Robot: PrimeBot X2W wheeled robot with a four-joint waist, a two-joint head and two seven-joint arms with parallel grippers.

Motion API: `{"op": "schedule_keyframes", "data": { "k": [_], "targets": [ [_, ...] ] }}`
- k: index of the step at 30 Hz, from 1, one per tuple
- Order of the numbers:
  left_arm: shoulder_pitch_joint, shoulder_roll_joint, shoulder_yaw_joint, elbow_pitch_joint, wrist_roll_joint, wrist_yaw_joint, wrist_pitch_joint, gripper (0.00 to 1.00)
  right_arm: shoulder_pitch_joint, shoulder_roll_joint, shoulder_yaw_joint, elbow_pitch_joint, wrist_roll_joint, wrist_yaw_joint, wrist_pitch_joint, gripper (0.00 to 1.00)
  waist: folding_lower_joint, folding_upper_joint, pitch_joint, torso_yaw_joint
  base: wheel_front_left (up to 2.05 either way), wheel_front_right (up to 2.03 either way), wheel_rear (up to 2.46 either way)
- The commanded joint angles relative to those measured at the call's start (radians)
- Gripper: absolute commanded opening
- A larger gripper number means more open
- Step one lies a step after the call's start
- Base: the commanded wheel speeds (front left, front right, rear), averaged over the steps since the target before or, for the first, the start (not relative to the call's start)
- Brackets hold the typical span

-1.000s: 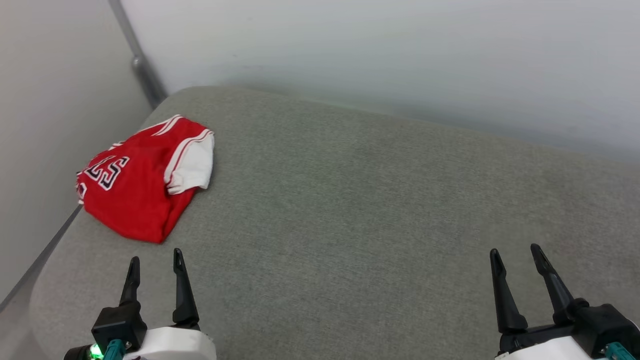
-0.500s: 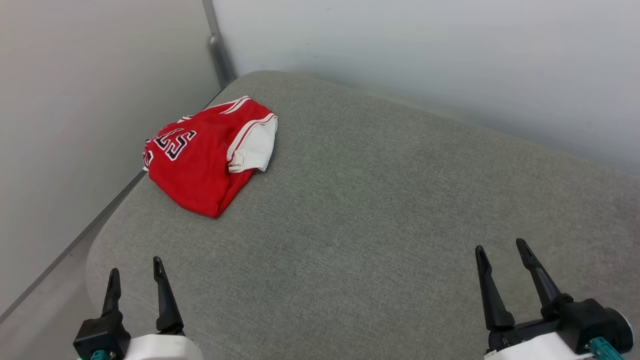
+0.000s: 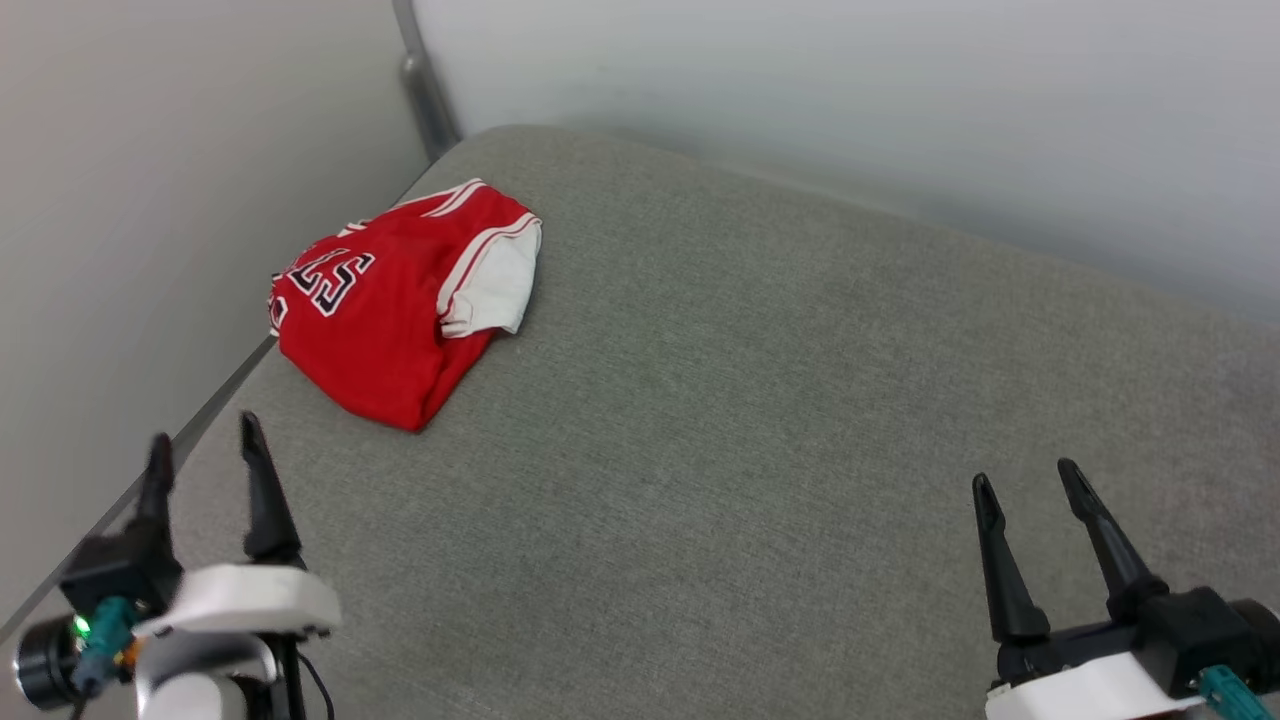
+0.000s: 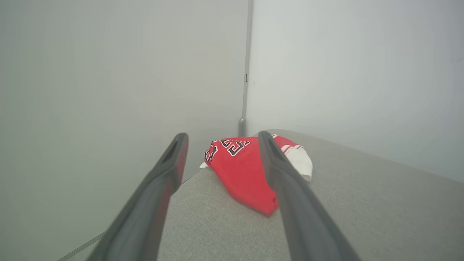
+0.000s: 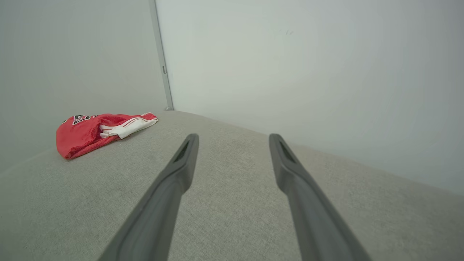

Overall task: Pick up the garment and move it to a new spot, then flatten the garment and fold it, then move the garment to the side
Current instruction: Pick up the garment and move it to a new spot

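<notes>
Garment (image 3: 385, 330) at cushion (image 3: 750, 420) left edge — left gripper (image 3: 204, 430) near, spread

The shirt (image 3: 385, 320) lies on the table's (image 3: 750, 450) far left corner, ahead of the left hand (image 3: 203, 430), well apart from the right hand (image 3: 1024, 474).

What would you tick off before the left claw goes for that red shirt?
1. Open, empty left claw: ok.
2. Open, empty right claw: ok.
3. Nothing on top of the red shirt on the grey cushion: ok.
4. Aim of left claw at the shirt: ok.
5. Clearance from the wall beside the shirt: cannot tell.
6. Claw touching shirt: not ok, gap between.
</notes>
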Motion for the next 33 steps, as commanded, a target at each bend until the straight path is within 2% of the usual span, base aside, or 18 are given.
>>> {"op": "schedule_keyframes", "data": {
  "k": [1, 7, 11, 12, 14, 21, 27, 30, 33],
  "targets": [
    [-0.083, 0.019, 0.035, 0.014, -0.022, -0.018, -0.003, 1.0, -0.032, -0.001, -0.006, -0.018, -0.02, 0.0, -0.002, 1.0, 0.0, 0.0, 0.053, -0.04, 0.0, 0.0, 0.0],
    [-0.291, 0.103, 0.14, 0.083, -0.077, -0.062, -0.002, 1.0, -0.09, 0.0, -0.036, -0.064, -0.087, 0.0, -0.002, 1.0, 0.0, 0.0, 0.19, -0.121, 0.0, 0.0, 0.0],
    [-0.383, 0.14, 0.18, 0.1, -0.1, -0.081, -0.002, 1.0, -0.122, 0.0, -0.068, -0.09, -0.113, 0.0, -0.002, 1.0, 0.0, 0.0, 0.26, -0.156, 0.0, 0.0, 0.0],
    [-0.409, 0.159, 0.189, 0.109, -0.104, -0.088, -0.002, 1.0, -0.131, 0.0, -0.076, -0.1, -0.12, 0.0, -0.002, 1.0, 0.0, 0.0, 0.282, -0.165, 0.0, 0.0, 0.0],
    [-0.484, 0.232, 0.224, 0.168, -0.12, -0.117, -0.003, 1.0, -0.154, 0.0, -0.084, -0.119, -0.135, 0.0, -0.002, 1.0, 0.0, 0.0, 0.33, -0.184, 0.0, 0.0, 0.0],
    [-0.681, 0.375, 0.237, 0.35, -0.172, -0.181, 0.028, 1.0, -0.194, 0.0, -0.135, -0.187, -0.186, 0.0, -0.002, 1.0, 0.0, 0.0, 0.446, -0.216, 0.0, 0.0, 0.0],
    [-0.775, 0.479, 0.164, 0.502, -0.243, -0.209, 0.195, 1.0, -0.214, 0.0, -0.158, -0.238, -0.213, 0.0, -0.002, 1.0, 0.0, 0.0, 0.514, -0.229, 0.0, 0.0, 0.0],
    [-0.805, 0.511, 0.08, 0.542, -0.349, -0.211, 0.336, 1.0, -0.225, 0.0, -0.162, -0.257, -0.224, 0.0, -0.002, 1.0, 0.0, 0.0, 0.538, -0.231, 0.0, 0.0, 0.0],
    [-0.81, 0.566, -0.013, 0.539, -0.462, -0.211, 0.473, 1.0, -0.226, 0.0, -0.161, -0.272, -0.232, 0.0, -0.002, 1.0, 0.0, 0.0, 0.557, -0.234, 0.0, 0.0, 0.0]
  ]
}}
